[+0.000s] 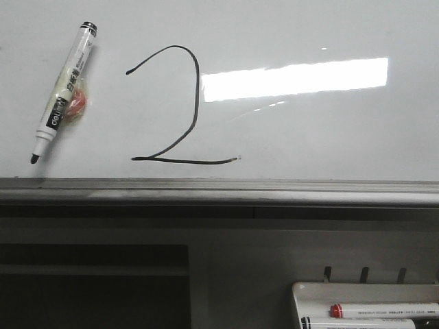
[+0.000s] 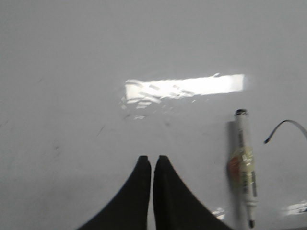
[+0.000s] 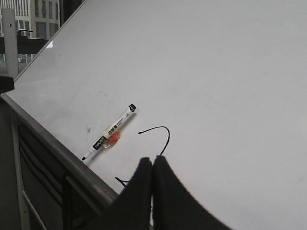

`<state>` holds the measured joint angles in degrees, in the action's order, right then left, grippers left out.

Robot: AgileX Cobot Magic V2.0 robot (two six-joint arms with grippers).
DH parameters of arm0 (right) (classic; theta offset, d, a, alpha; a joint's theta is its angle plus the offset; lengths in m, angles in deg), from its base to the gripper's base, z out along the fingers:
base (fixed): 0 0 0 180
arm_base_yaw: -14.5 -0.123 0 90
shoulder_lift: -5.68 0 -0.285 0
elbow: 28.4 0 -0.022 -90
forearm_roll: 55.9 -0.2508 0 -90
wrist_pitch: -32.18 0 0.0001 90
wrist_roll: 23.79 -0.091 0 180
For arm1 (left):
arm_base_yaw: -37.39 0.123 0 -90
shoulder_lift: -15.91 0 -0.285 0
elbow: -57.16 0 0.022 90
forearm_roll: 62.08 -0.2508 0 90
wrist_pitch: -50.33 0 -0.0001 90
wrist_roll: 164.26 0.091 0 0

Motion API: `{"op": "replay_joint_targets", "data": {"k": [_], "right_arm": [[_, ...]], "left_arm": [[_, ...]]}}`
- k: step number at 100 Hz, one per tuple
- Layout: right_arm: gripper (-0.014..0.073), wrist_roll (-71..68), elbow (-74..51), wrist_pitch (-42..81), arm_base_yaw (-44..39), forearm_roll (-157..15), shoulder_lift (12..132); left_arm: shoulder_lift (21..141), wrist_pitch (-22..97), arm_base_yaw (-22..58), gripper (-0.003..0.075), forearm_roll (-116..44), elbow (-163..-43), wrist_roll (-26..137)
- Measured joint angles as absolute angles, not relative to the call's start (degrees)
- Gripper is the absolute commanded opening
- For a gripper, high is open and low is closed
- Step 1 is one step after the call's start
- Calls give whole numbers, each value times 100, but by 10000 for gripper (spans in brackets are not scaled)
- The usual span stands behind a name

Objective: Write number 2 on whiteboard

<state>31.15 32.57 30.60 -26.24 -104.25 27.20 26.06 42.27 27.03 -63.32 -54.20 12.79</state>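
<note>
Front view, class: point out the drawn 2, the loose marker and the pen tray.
number 2 (image 1: 195,103), front view, its right curve.
marker (image 1: 65,92), front view, mid-barrel.
pen tray (image 1: 305,291), front view, left rim.

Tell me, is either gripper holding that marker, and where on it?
Neither. The left gripper and right gripper are both shut on nothing. The marker sits uncapped against the whiteboard, left of the number 2.

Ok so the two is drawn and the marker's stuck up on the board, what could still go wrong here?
The uncapped marker hangs on the whiteboard left of the number 2, tip down just above the rail; if it slips it could streak the board. Uncapped, it may also dry out. The right end effector, closed, sits near the digit and could smear the ink.
</note>
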Motion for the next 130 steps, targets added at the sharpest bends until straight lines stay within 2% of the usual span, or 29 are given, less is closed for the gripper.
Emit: {"op": "replay_joint_targets", "data": {"k": [21,36,49,130], "right_arm": [[-51,3115,3257,3060,-2624,-10425,2720],[-51,3115,3257,3060,-2624,-10425,2720],[-51,3127,3257,3070,-2624,-10425,2720],[-51,3127,3257,3070,-2624,-10435,2720]], "left_arm": [[2415,4208,3519,-20,-6148,-4585,1307],[2352,3643,3809,-20,-6133,-4554,1307],[2352,3145,3877,-20,-6110,-4554,1307],[2352,3133,3889,-20,-6110,-4554,1307]]}}
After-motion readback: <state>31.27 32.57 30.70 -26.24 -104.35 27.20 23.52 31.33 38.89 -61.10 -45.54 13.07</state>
